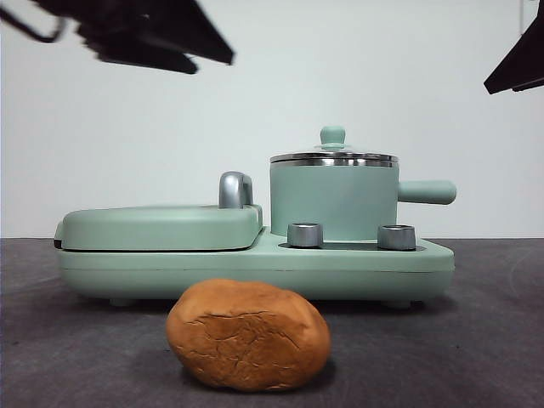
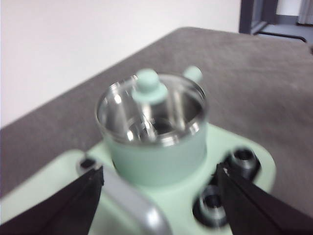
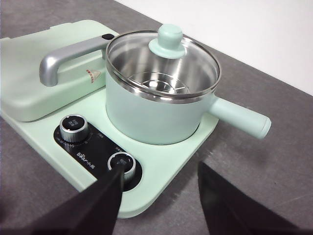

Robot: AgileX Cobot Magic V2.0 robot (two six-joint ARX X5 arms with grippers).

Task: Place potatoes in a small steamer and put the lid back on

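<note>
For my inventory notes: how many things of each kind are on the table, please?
Potato: 1
Steamer pot: 1
Glass lid: 1
Cooker base with closed griddle cover: 1
Control knobs: 2
Total: 6

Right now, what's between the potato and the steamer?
Front view: the cooker base with two knobs; potato on the table in front, steamer on the base.

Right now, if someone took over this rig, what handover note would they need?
Left hand: open, empty, raised to the left of the steamer, facing the lid knob.
Right hand: open, empty, raised to the right of the steamer.
Potato: on the table in front of the appliance.
Lid: on the steamer; the pot looks empty apart from its rack.
Done: nothing.
Left: remove lid, put potato in, replace lid.
</note>
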